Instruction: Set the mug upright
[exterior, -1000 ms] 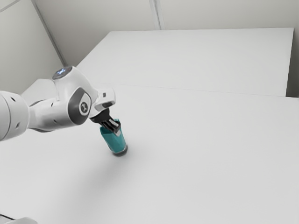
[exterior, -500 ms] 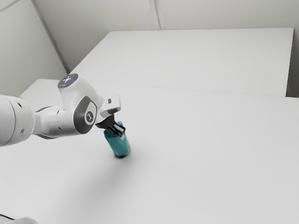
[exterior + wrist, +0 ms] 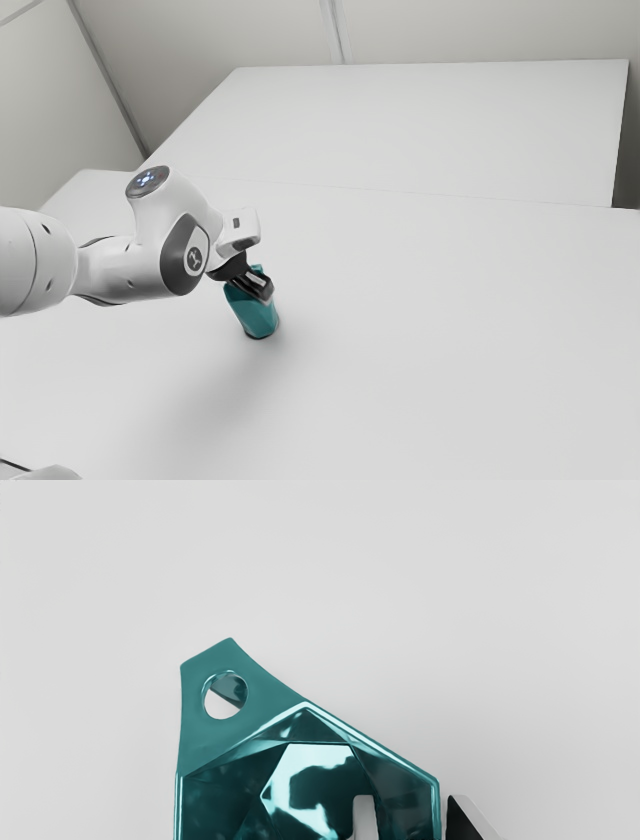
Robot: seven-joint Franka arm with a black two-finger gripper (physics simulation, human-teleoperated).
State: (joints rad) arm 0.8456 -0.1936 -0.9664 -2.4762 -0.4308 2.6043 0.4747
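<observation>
My gripper (image 3: 260,288) is at the rim of the teal mug (image 3: 257,318) in the exterior view, left of the middle. The mug's base meets the table and its mouth faces up; it looks upright or nearly so. In the wrist view the open gripper (image 3: 410,810) straddles one faceted wall of the mug (image 3: 320,760), one fingertip inside the mouth and the other outside, with gaps visible beside the wall. The handle with its round hole (image 3: 192,735) points away from the fingers. The mug's lower outside is hidden in the wrist view.
The white table (image 3: 450,330) spreads around the mug. Behind it in the exterior view lies another pale flat surface (image 3: 420,130), with pale walls beyond. A white part with a dark cable (image 3: 48,473) shows at the exterior view's lower left corner.
The hand and mug have shifted slightly down and toward the exterior view's right, with the dark gap under the mug's base narrowing. Over the last half second the mug has barely moved, and the fingers look wider apart.
</observation>
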